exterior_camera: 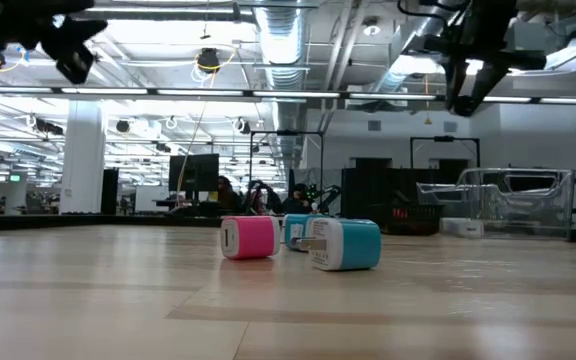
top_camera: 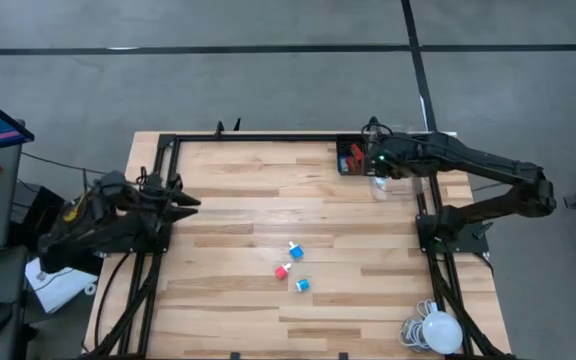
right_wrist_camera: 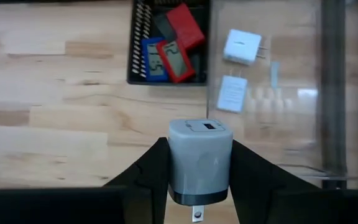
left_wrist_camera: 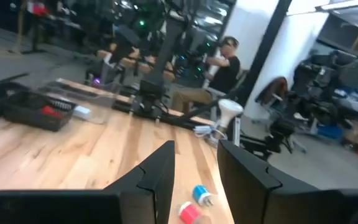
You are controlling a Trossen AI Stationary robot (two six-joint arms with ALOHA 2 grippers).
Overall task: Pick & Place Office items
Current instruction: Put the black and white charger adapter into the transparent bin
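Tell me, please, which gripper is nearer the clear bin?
The right gripper: it hovers at the clear bin's edge by the black tray, holding a grey charger. The left gripper waits at the table's opposite side.

Light comes from ceiling strip lamps, bright across the upper half of the low view, and it falls evenly. The desk is well lit from above, with only faint soft shadows under the arms. In the low view the near boards are out of focus. The left wrist view is smeared with blur, the room behind it dim. A clear bin carries pale glare at the right.
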